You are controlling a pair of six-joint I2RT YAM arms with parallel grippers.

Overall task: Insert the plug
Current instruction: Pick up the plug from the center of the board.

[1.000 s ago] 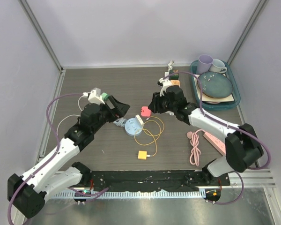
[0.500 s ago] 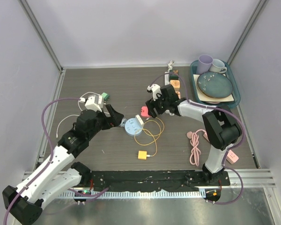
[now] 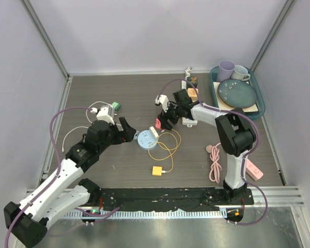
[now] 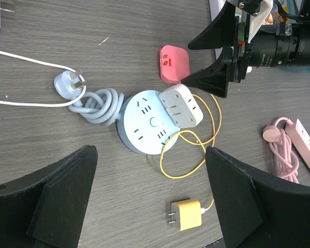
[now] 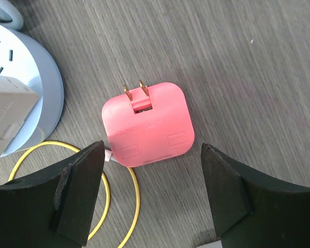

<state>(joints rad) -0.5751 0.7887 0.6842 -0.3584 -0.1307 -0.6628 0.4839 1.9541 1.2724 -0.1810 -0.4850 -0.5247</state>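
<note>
1. Hovering open near the middle of the table [image 3: 93, 93], the left gripper [image 3: 129, 130] holds nothing above the round blue socket [image 4: 144, 121].
2. Just beyond, the pink plug [image 5: 147, 124] lies flat and uninserted between the fingers of the open right gripper [image 5: 152, 150]; grasping and inserting remain.

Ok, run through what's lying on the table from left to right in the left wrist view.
Grey three-pin plug → coiled grey cord → round blue power strip → pink cable bundle → pink power strip. The pink charger, white adapter and yellow charger overlap sideways, so they're left out.
</note>
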